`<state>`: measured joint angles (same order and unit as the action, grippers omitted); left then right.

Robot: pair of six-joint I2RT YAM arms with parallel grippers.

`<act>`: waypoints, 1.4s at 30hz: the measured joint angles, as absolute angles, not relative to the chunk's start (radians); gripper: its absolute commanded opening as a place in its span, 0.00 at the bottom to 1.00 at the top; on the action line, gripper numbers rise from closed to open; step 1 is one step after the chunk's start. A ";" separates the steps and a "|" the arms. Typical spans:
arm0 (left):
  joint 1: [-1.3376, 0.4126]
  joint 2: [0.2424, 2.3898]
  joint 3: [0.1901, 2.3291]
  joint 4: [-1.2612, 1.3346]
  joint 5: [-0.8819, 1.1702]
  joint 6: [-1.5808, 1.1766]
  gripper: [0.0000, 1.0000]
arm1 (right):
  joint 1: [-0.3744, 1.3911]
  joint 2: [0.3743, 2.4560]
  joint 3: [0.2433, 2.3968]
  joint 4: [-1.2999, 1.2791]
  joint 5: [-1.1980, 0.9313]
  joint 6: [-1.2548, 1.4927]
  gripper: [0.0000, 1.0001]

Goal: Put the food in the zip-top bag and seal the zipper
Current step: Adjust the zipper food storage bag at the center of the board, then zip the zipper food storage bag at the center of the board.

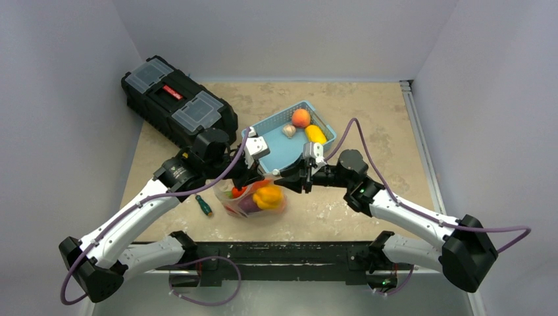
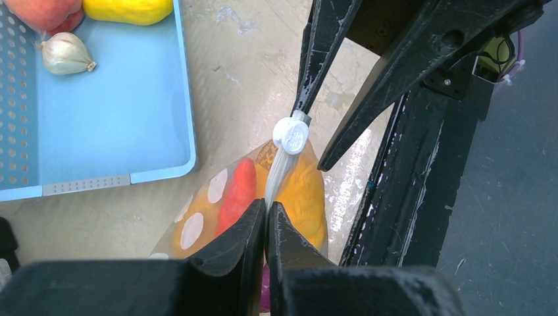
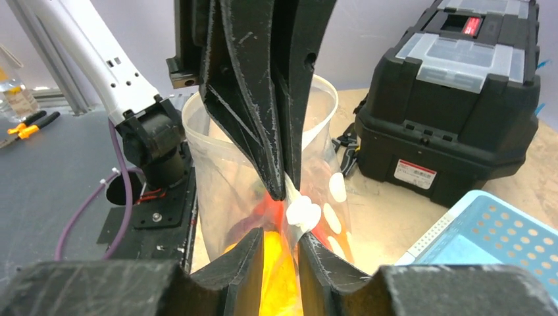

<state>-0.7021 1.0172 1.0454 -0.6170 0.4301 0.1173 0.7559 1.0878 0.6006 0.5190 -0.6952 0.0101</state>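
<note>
While left jaws pinch the zipper (image 2: 278,171), right jaws' grip unclear, food (image 3: 279,284) blurred.

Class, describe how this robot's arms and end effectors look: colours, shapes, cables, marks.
Both the left arm and right arm have white link shells with black joints; a purple cable loops along each. The left end effector and right end effector are black, with tapered, white-scuffed fingers.
</note>
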 measured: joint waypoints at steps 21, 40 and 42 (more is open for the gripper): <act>-0.687 1.135 1.267 -0.681 0.578 -0.004 0.53 | 0.756 1.181 0.637 0.558 -0.671 0.202 0.00; -0.669 1.256 1.306 -0.726 0.652 0.012 0.47 | 0.756 1.162 0.655 0.489 -0.631 0.200 0.00; -0.665 1.262 1.306 -0.727 0.654 0.011 0.35 | 0.756 1.162 0.655 0.491 -0.631 0.202 0.00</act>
